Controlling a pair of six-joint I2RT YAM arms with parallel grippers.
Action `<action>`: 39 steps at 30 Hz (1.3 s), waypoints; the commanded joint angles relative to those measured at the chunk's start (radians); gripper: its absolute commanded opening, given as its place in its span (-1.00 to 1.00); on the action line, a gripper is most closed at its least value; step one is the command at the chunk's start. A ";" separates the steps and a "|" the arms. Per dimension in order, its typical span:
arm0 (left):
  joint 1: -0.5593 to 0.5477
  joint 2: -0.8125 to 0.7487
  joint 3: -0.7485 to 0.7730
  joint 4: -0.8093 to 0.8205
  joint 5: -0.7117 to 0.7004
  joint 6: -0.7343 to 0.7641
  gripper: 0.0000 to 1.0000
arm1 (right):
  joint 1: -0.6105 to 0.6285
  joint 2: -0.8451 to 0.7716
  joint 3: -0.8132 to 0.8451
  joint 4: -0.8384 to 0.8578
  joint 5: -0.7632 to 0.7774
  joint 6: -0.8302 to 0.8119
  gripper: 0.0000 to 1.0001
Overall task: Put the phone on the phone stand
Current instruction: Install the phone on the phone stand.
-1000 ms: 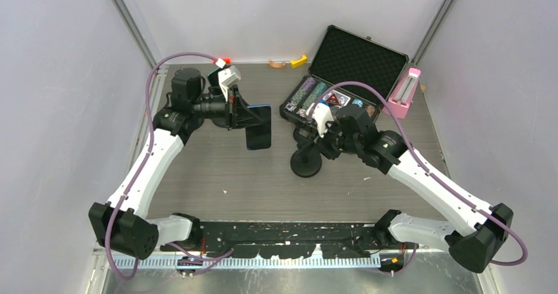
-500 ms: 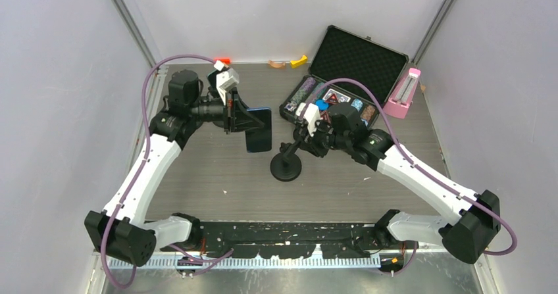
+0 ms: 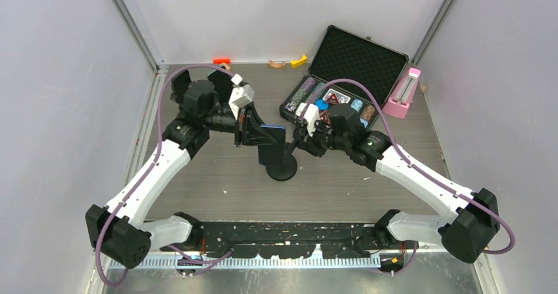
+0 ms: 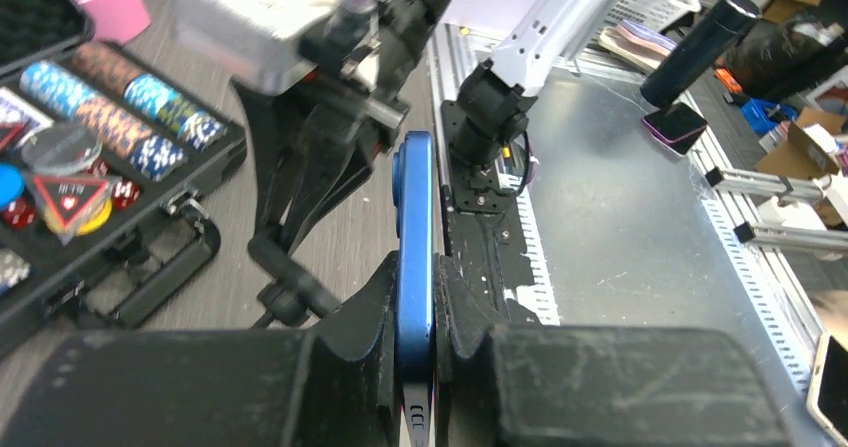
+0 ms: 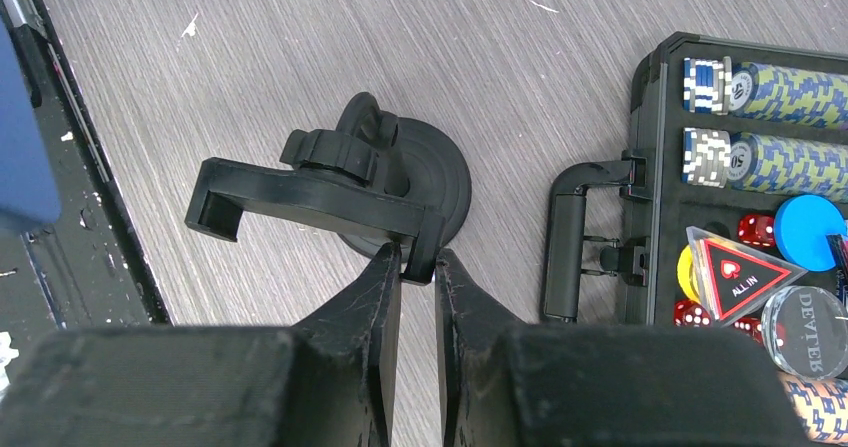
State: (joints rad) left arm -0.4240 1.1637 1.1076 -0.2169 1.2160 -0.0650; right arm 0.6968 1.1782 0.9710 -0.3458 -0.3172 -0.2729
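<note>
**One phone, one stand, each in its own grip**

Two arms reach in from the near edge of the tabletop [image 3: 355,182]. The left end effector [image 4: 414,307] is clamped tight on the edges of the single blue phone [image 4: 414,197]. It holds the phone on edge above the tabletop, just beside a black phone stand [image 5: 300,192]. The right end effector [image 5: 418,267] is nearly closed, pinching one end of the stand's cradle. The stand's round base sits on the tabletop.

Farther back lies one open black case [image 3: 358,60] with rows of poker chips [image 5: 790,82]. One pink holder [image 3: 403,93] stands to its right. Three small pieces lie at the far edge: orange [image 3: 222,60], tan [image 3: 277,64] and yellow [image 3: 299,61].

From above, the phone and end effectors cover the cradle, so only the base shows. Whether phone and stand touch cannot be told. The right wrist view cuts the phone to a blue corner. The chip rows are partly cut off.
</note>
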 commanded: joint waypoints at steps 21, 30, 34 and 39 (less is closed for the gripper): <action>-0.240 0.268 -0.093 0.878 0.162 -0.141 -1.00 | -0.029 0.018 0.079 0.044 -0.079 0.045 -0.99; -0.246 0.350 -0.109 0.934 0.128 -0.103 -1.00 | -0.034 0.019 0.083 0.034 -0.087 0.045 -1.00; -0.245 0.357 -0.112 0.901 0.122 -0.070 -1.00 | -0.034 0.021 0.083 0.029 -0.092 0.044 -1.00; -0.244 0.316 -0.089 0.606 0.081 0.166 -1.00 | -0.034 0.020 0.081 0.025 -0.084 0.044 -1.00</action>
State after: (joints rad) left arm -0.6659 1.5322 0.9905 0.5663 1.3346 -0.1036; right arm 0.6636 1.2049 0.9951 -0.3695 -0.3683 -0.2443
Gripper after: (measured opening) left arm 0.123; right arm 0.209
